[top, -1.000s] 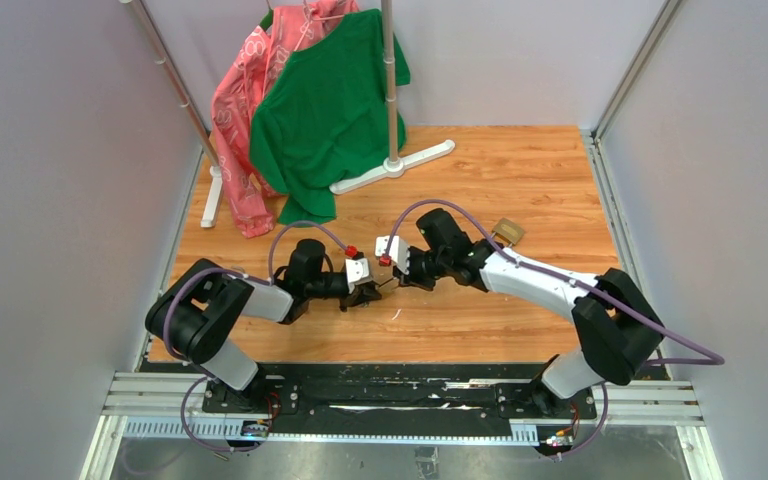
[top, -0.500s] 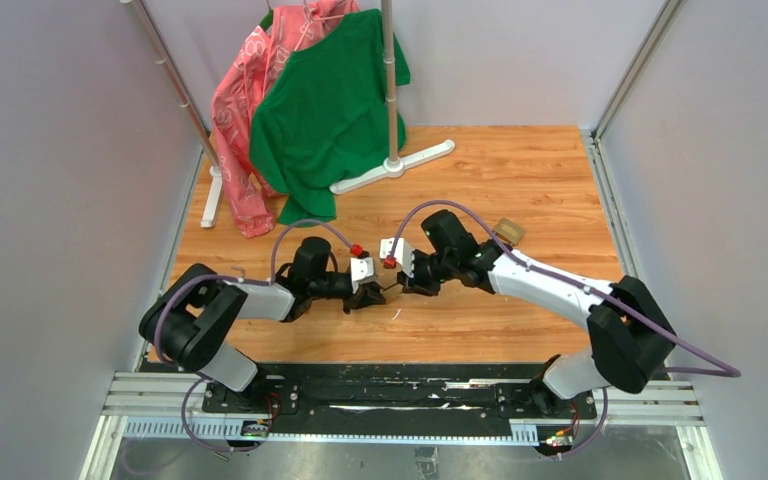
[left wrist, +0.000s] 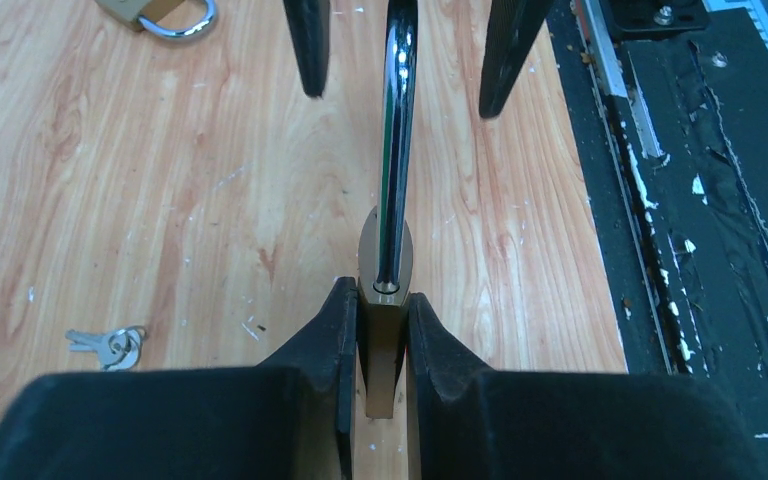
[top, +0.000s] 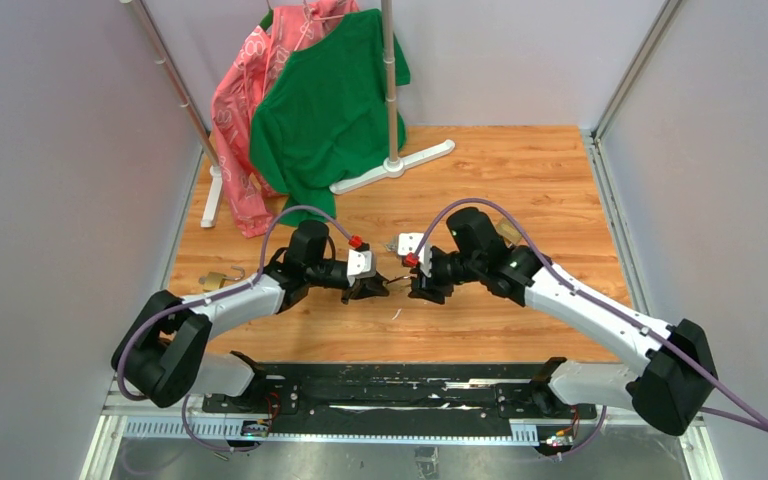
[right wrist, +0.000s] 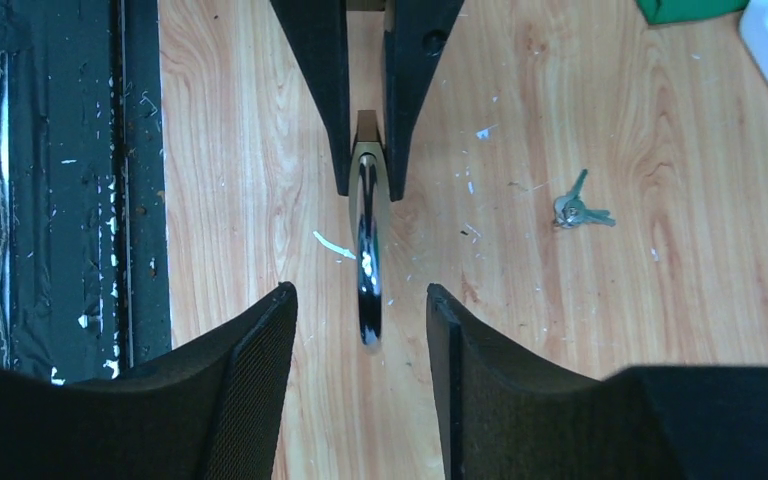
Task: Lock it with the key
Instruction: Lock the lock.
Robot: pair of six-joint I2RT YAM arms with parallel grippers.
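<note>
Black rail (top: 380, 385) at the near edge carries both arm bases; beyond it lies the wooden table (top: 520, 330). At mid-table the left gripper (left wrist: 382, 300) is clamped narrow on the body of a brass padlock (left wrist: 382, 360), held off the table with its steel shackle (left wrist: 395, 150) pointing right. The right gripper (right wrist: 360, 295) faces it with jaws apart, one finger on either side of the shackle and neither touching it. The shackle is seen edge-on, so whether it is pressed home cannot be told. Just beyond the held padlock, on its far side, the key bunch (left wrist: 110, 343) lies flat on the wood, in neither gripper. A second padlock (left wrist: 155, 10) lies farther right. At the far edge a clothes rack (top: 390, 160) carries a green shirt (top: 325, 110) and a pink garment (top: 250, 90).

Progress, as judged: the lock is presented and steadied; fetching the key, seating it and turning it all remain.
</note>
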